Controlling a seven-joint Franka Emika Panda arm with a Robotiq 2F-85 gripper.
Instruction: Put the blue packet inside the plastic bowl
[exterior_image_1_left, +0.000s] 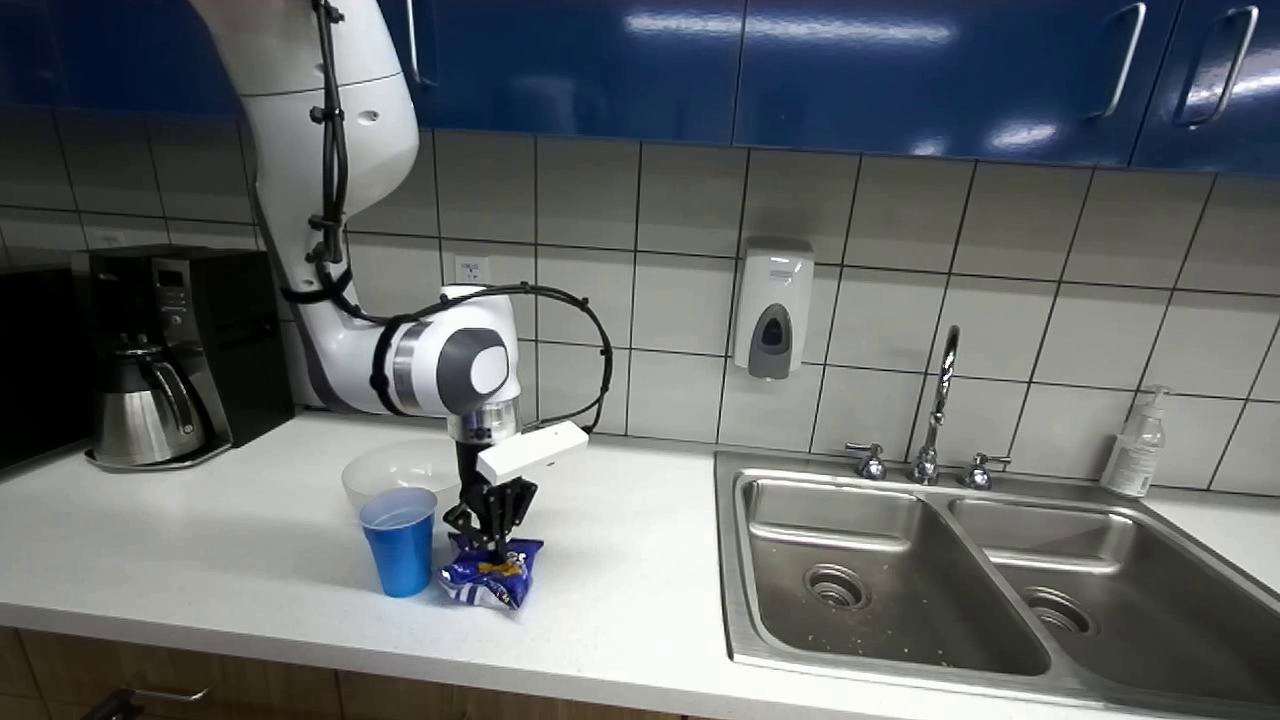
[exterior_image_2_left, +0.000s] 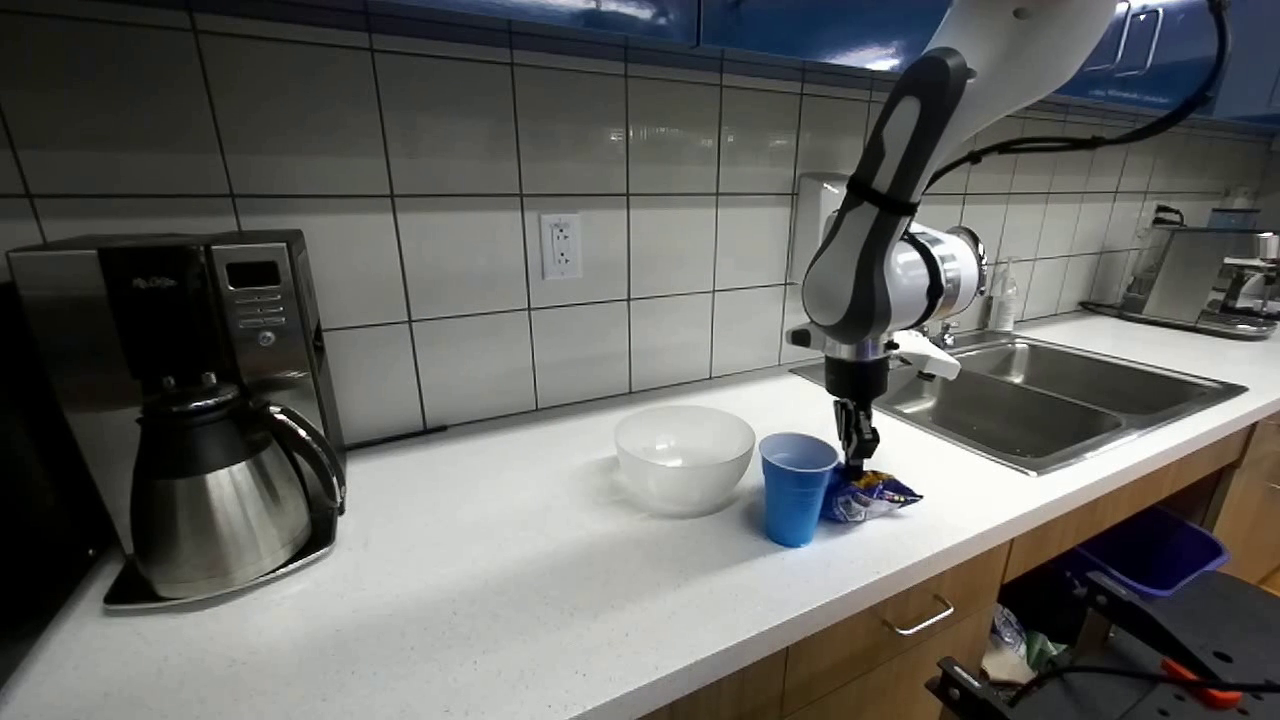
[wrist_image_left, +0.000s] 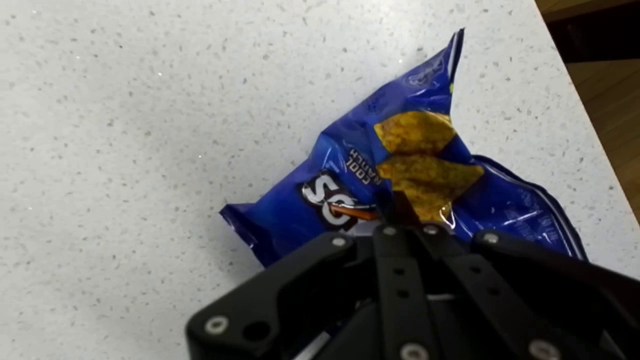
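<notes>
In an exterior view, the robot arm (exterior_image_1_left: 350, 365) is hanging over the white counter (exterior_image_1_left: 620, 570) on the left, its gripper (exterior_image_1_left: 497, 550) pointing straight down. The gripper is clamping the middle of the blue packet (exterior_image_1_left: 490, 582), which is lying on the counter toward the near edge. A blue cup (exterior_image_1_left: 403, 550) is standing upright just to the left of it; whether the two are touching is hard to tell. On the right, a double sink (exterior_image_1_left: 728, 560) is sitting in the counter, with a faucet (exterior_image_1_left: 937, 410) rising at its far side. A soap dispenser (exterior_image_1_left: 775, 310) is hanging on the tiled wall (exterior_image_1_left: 585, 190).

In an exterior view, the translucent plastic bowl (exterior_image_2_left: 685, 480) is standing upright to the left of the cup and slightly farther back. The packet is lying outside it, beyond the cup, on the right. On the far left, a coffee pot (exterior_image_2_left: 225, 530) is resting on the base of a coffee maker (exterior_image_2_left: 270, 340).

In the wrist view, the gripper's fingers (wrist_image_left: 395, 255) are showing at the bottom, close together and pinching the packet beside its printed chips. The packet is lying creased on the speckled counter, its face showing the words "COOL RANCH". The counter's edge is running down the right side.
</notes>
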